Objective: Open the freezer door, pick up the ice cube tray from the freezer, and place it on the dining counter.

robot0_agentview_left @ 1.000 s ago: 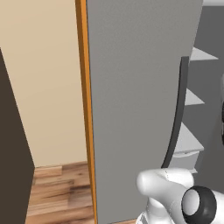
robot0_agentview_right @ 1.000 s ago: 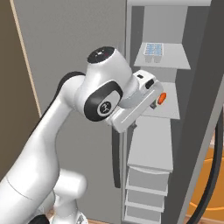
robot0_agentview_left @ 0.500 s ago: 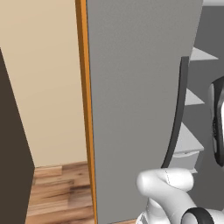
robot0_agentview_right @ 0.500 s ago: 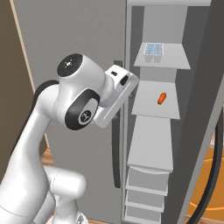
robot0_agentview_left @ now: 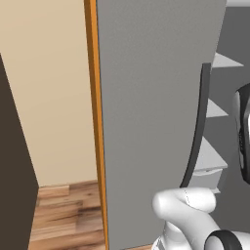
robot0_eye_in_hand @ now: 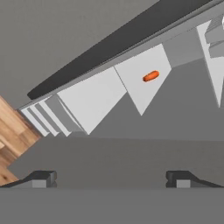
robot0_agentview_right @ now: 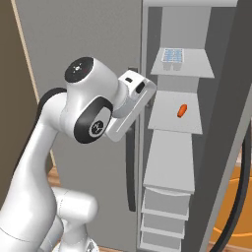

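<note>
The freezer (robot0_agentview_right: 172, 162) stands with its right-hand door (robot0_agentview_right: 231, 113) swung open, and light grey shelves show inside. On the upper shelf lies the ice cube tray (robot0_agentview_right: 172, 55), pale blue-white with a grid of cells. My hand (robot0_agentview_right: 132, 96) hangs left of the open compartment, about level with the second shelf and apart from the tray. In the hand view my gripper (robot0_eye_in_hand: 111, 179) is open, its fingertips (robot0_eye_in_hand: 41, 178) far apart with nothing between them. The dining counter is out of view.
A small orange item (robot0_agentview_right: 182, 110) lies on the second shelf, seen also as the orange item (robot0_eye_in_hand: 151, 76) from the hand. The closed left door (robot0_agentview_left: 151, 107) carries a long dark handle (robot0_agentview_left: 195, 136). Drawers (robot0_agentview_right: 165, 216) fill the freezer's bottom. Wood floor (robot0_agentview_left: 63, 215) lies to the left.
My arm has swung the hand leftward, from in front of the second shelf to beside the closed door's edge. The gripper stayed open. The tray and the orange item have not moved.
</note>
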